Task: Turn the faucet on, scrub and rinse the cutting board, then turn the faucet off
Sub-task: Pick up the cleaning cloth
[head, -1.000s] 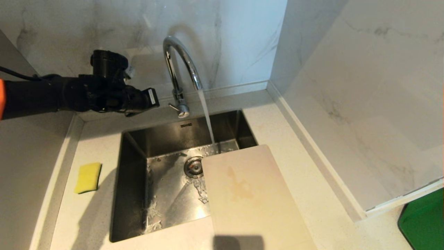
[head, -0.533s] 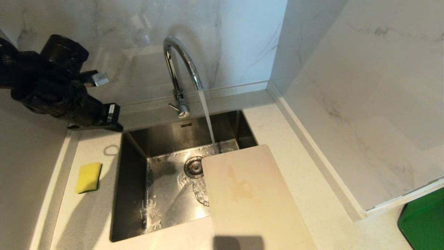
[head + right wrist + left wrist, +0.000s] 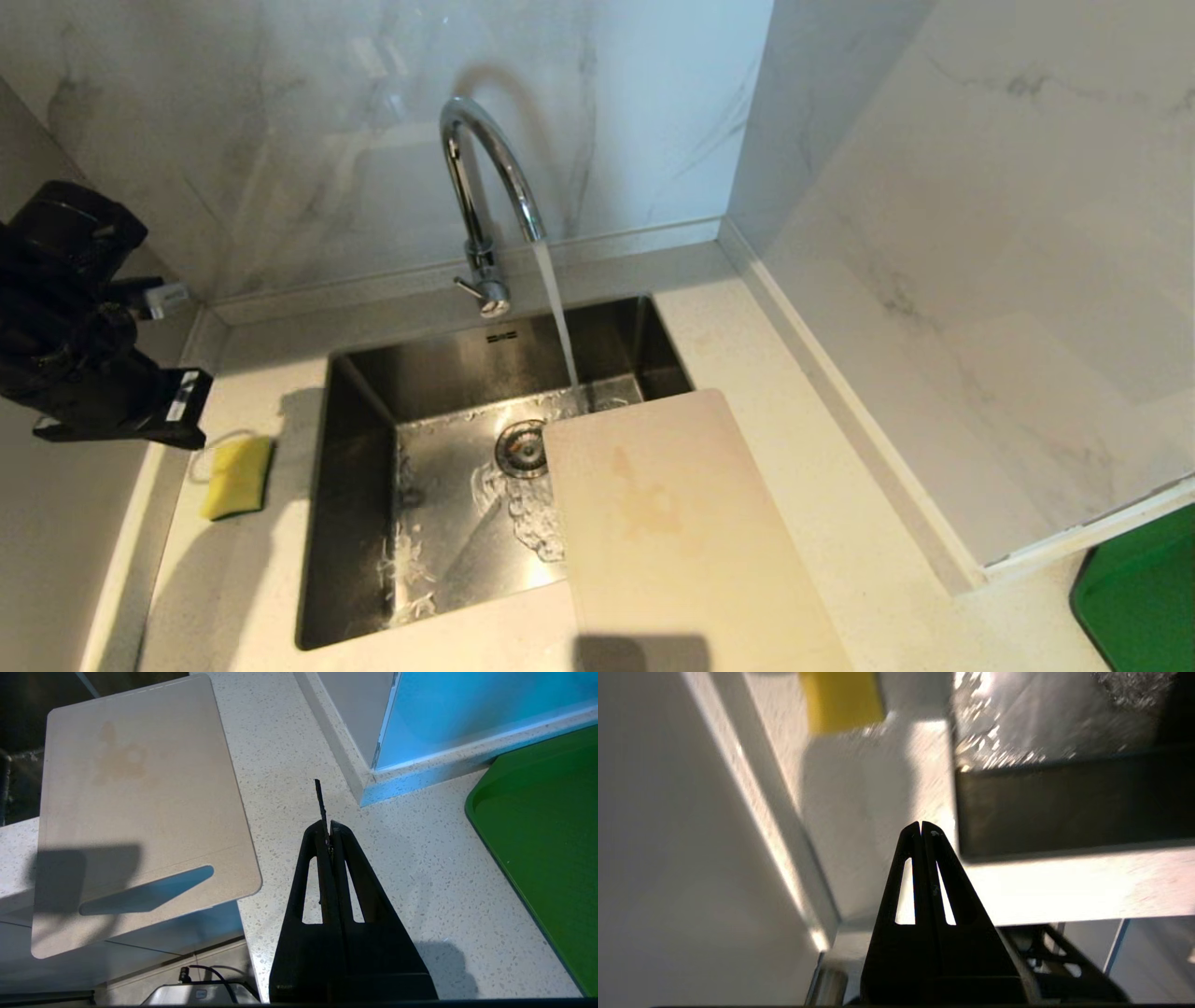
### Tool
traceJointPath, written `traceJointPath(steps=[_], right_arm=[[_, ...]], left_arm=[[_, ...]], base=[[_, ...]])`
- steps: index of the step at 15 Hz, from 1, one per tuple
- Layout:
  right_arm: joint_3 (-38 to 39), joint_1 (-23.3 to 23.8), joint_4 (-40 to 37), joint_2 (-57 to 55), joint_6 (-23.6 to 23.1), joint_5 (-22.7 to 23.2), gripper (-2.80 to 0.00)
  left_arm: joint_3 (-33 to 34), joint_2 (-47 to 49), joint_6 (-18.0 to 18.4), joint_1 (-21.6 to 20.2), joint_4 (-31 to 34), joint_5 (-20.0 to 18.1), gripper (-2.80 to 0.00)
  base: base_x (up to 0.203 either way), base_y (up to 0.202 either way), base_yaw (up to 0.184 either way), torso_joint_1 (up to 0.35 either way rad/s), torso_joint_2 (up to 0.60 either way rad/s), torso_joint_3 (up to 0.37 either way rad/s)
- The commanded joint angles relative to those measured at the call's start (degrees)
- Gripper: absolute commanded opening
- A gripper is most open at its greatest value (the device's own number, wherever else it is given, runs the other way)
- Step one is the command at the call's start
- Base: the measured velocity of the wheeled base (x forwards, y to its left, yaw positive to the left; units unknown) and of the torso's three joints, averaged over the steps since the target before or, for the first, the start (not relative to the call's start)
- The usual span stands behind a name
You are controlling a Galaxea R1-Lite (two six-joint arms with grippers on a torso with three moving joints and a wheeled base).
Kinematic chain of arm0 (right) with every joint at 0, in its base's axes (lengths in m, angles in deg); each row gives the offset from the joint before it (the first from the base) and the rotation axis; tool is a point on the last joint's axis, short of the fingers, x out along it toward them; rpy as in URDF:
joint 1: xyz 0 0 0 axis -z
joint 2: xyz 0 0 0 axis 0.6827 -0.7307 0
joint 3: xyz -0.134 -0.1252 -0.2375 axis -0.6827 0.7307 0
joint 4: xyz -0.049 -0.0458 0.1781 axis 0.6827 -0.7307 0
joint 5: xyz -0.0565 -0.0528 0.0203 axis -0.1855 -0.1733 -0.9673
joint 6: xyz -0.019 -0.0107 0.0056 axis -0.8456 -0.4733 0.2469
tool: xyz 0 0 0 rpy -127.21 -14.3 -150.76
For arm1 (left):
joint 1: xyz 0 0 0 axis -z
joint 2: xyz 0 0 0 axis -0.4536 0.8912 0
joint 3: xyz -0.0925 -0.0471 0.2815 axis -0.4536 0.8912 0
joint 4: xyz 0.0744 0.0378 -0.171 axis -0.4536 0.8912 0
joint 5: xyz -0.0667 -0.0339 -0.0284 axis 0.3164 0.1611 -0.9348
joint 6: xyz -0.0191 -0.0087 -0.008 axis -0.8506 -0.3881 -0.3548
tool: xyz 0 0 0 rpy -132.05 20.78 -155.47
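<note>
The faucet [image 3: 485, 187] stands at the back rim of the sink [image 3: 355, 523], at 12 o'clock of the basin, its chrome arch curving toward the right; water runs from the spout in a steady stream to the basin floor just behind the cutting board [image 3: 672, 532]. The cream board lies at 4 o'clock of the sink, its far end over the basin beside the drain [image 3: 521, 448], its near end jutting past the speckled counter's front edge; a yellowish stain marks its upper half, and the right wrist view shows the handle slot at the near end. A small dark plate on the sink's back wall carries writing too small to read. A yellow sponge [image 3: 238, 476] lies on the counter at 9 o'clock of the sink. The left gripper [image 3: 921, 828] hangs above the counter's left edge, close to the sponge, fingers pressed together, empty. The right gripper [image 3: 328, 828] sits over the counter between board and green mat [image 3: 542, 835], jaws together.
</note>
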Motion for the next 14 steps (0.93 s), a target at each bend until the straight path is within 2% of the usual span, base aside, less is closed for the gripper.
traceJointPath(steps=[1, 9, 14], right_arm=[[0.0, 0.0, 0.0, 0.1, 0.0, 0.0, -2.80], [0.1, 0.0, 0.0, 0.1, 0.0, 0.0, -2.80], [0.0, 0.0, 0.0, 0.1, 0.0, 0.0, -2.80]], left_arm=[[4.6, -0.7, 0.4, -3.6, 0.0, 0.3, 0.00], [7.1, 4.7, -1.2, -5.6, -2.0, 0.2, 0.00], [8.6, 9.1, -1.5, -6.0, -6.9, 0.2, 0.00]], base=[[0.000, 0.000, 0.000, 0.000, 0.00, 0.000], [0.000, 0.000, 0.000, 0.000, 0.00, 0.000], [0.000, 0.000, 0.000, 0.000, 0.00, 0.000]])
